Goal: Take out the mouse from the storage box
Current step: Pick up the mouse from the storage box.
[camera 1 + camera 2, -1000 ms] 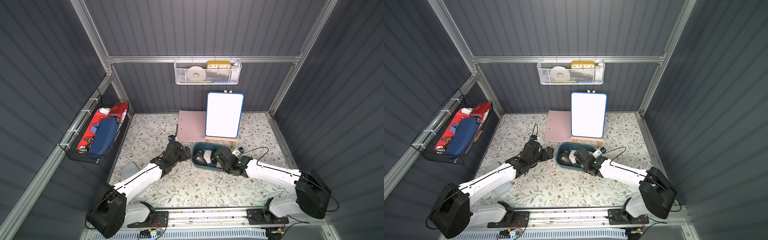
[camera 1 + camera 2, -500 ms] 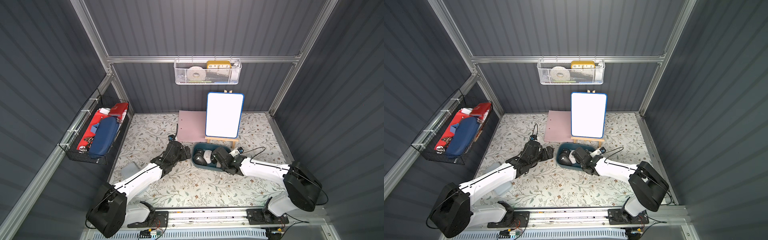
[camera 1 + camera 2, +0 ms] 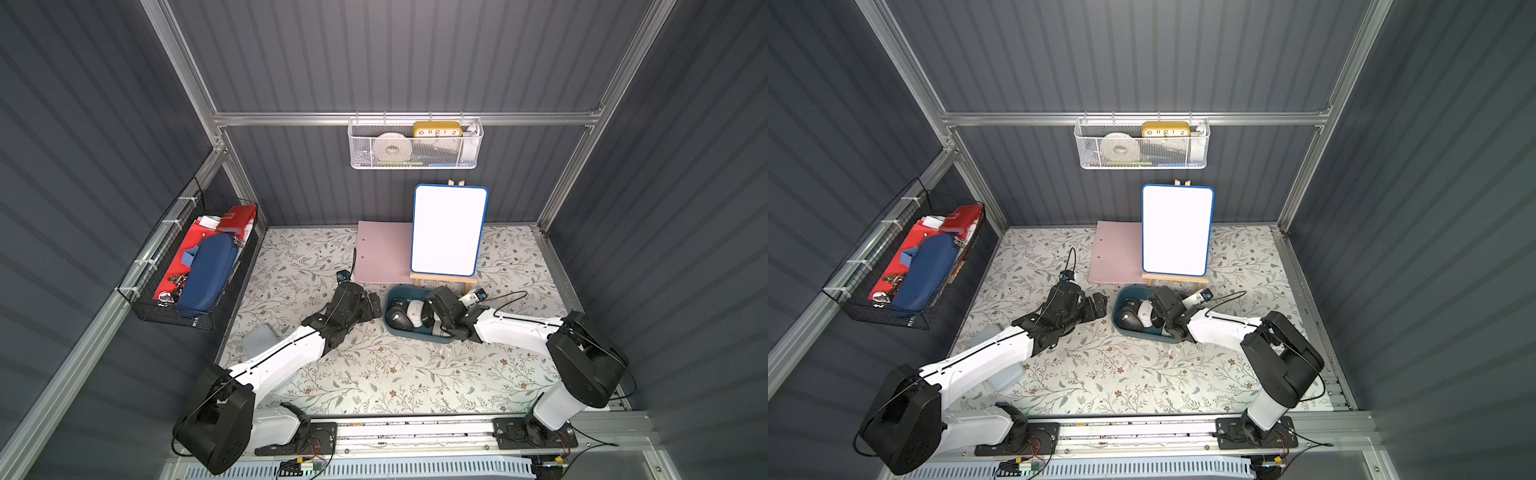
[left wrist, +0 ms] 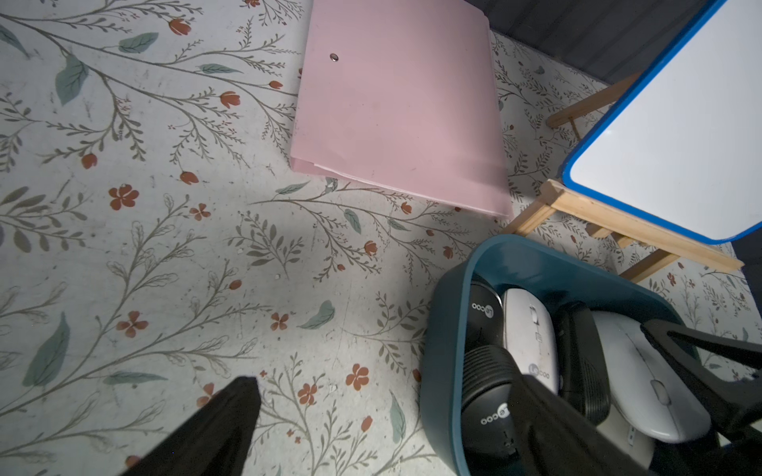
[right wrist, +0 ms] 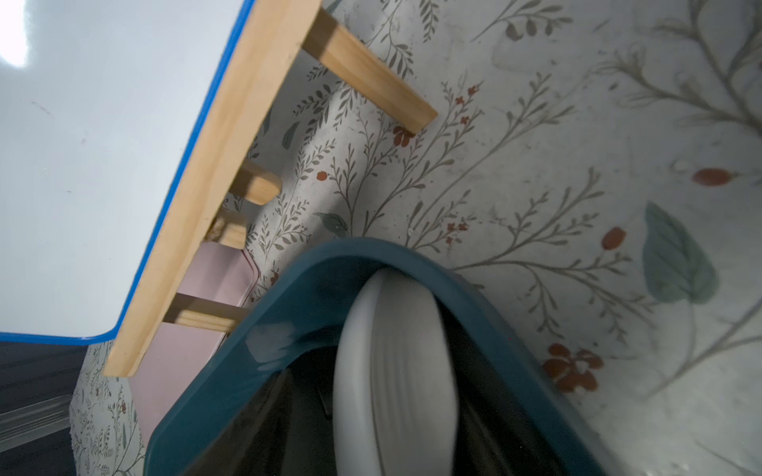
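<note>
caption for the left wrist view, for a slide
Teal storage box holding black and white mice, near a pink folder and an easel-mounted whiteboard on the floral tabletop.

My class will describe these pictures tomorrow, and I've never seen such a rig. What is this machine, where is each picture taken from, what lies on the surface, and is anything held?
These are two white robot arms, each ending in a two-fingered gripper. Two pictures look down from overhead, almost the same view; two come from cameras on the wrists. On the flowered table lie a pink folder, a whiteboard on an easel, and a teal box of black and white mice. The left gripper is open and empty at the box's edge. The right gripper reaches into the box, jaws either side of a white mouse; whether it grips, I cannot tell. Baskets hang on the walls.
</note>
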### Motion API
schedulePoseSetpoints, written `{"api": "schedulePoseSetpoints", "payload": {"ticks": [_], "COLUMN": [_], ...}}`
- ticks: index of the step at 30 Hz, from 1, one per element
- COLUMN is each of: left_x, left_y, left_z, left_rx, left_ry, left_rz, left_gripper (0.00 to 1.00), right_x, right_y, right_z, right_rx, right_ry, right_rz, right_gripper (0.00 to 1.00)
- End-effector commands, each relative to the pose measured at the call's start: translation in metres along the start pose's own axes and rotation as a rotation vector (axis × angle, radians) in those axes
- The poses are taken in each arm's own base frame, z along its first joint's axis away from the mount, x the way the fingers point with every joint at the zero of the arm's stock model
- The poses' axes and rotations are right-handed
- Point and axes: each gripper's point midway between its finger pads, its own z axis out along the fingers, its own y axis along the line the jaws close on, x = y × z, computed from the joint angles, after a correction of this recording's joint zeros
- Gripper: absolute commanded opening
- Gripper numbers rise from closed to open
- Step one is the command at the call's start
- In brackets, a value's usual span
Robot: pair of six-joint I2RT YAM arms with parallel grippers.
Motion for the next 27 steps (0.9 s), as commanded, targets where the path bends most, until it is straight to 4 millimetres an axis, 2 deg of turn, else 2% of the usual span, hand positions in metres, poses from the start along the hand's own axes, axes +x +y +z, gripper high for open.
{"api": "schedulePoseSetpoints", "payload": {"ticks": [1, 9, 15, 27], "left_x": [0.003, 0.004, 0.003, -0.007], "left_y": [0.008, 0.011, 0.011, 0.008], "left_z": [-0.002, 0.000, -0.001, -0.012], "left_rx": [-0.028, -0.041, -0.041, -0.037], "left_ry": [-0.003, 0.002, 0.000, -0.027], "left_rz": [0.018, 0.015, 0.014, 0.011], "left_gripper": [0.99, 1.00, 0.99, 0.99], "right_x": [0.014, 0.020, 0.013, 0.007], "right_y": [-0.022, -0.026, -0.021, -0.005], "right_z": [0.010, 0.014, 0.002, -0.025], "right_rx": [0.078, 0.086, 0.053, -0.088], "right_ry": [0.053, 0.075, 0.072, 0.095], "right_rz": [-0.052, -0.081, -0.109, -0.225], "right_gripper": [0.62, 0.53, 0.40, 0.31]}}
